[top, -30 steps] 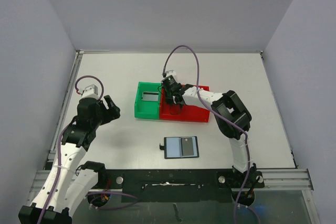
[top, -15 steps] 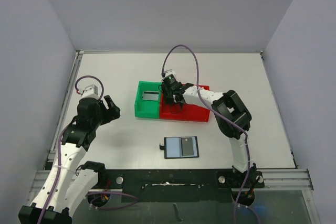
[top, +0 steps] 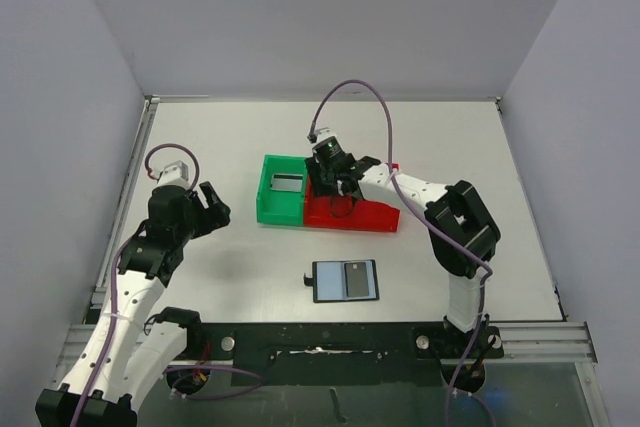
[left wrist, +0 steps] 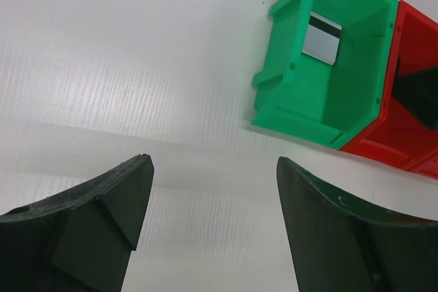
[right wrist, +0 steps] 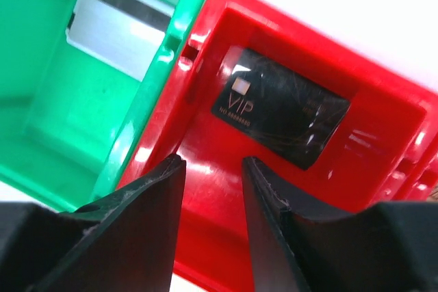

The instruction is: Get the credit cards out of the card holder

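Table point(top: 450, 137) holds three bins point(top: 278, 215), one card point(right wrist: 280, 117) each in the green one and the red one next to it, one card holder point(top: 328, 282).

Bright, even light; glare on a red bin point(right wrist: 359, 143); soft shadow bands cross the worktop point(left wrist: 102, 66) by the left tool point(left wrist: 213, 162).

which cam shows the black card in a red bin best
Right wrist: the black card lies flat in a red bin, VIP print readable. Top view: the right tool covers it. Left wrist: unclear dark shape.
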Controlling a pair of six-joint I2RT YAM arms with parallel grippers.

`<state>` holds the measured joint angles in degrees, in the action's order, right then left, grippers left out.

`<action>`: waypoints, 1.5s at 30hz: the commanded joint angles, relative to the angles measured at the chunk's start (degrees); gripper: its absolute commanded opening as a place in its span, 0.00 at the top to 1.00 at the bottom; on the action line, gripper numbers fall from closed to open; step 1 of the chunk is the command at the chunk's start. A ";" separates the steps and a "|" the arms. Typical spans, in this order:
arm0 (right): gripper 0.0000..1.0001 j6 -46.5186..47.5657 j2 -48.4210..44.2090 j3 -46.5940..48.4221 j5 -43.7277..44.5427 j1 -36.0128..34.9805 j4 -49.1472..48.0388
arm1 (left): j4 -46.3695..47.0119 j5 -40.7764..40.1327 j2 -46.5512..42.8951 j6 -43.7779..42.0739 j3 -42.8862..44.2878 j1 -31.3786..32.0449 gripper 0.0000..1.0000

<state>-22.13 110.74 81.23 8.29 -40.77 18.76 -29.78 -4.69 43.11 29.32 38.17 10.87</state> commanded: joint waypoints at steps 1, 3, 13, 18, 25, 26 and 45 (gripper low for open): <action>0.61 -2.26 -4.06 -3.82 -0.38 -2.13 -0.50 | 3.08 1.24 0.30 -1.03 0.84 -0.24 0.27; 0.62 -3.00 -4.87 -5.83 0.24 -2.59 -0.59 | 3.11 1.04 0.24 -1.02 0.76 -0.29 0.27; 0.64 -1.39 -8.80 -8.86 2.43 -2.80 6.95 | 3.15 1.27 0.61 -1.03 0.74 -0.26 0.27; 0.62 1.46 -11.42 -9.10 2.12 -2.03 8.86 | 3.49 2.91 1.08 -1.32 0.78 -0.24 0.27; 0.57 -2.66 -26.68 -16.43 -1.70 -2.37 4.21 | 5.70 13.07 -0.73 -0.82 1.25 -0.16 0.27; 0.56 -4.16 -29.57 -19.10 -1.56 -2.39 3.01 | 6.34 15.40 -1.05 0.47 1.29 -0.17 0.27; 0.59 -28.85 -60.39 -51.87 -7.13 -1.20 -1.20 | 30.48 9.09 11.17 22.68 -2.66 36.12 0.28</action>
<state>-46.74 50.37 30.55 5.08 -42.35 19.79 -8.99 9.80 49.76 47.51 35.86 40.97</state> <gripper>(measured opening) 0.451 0.717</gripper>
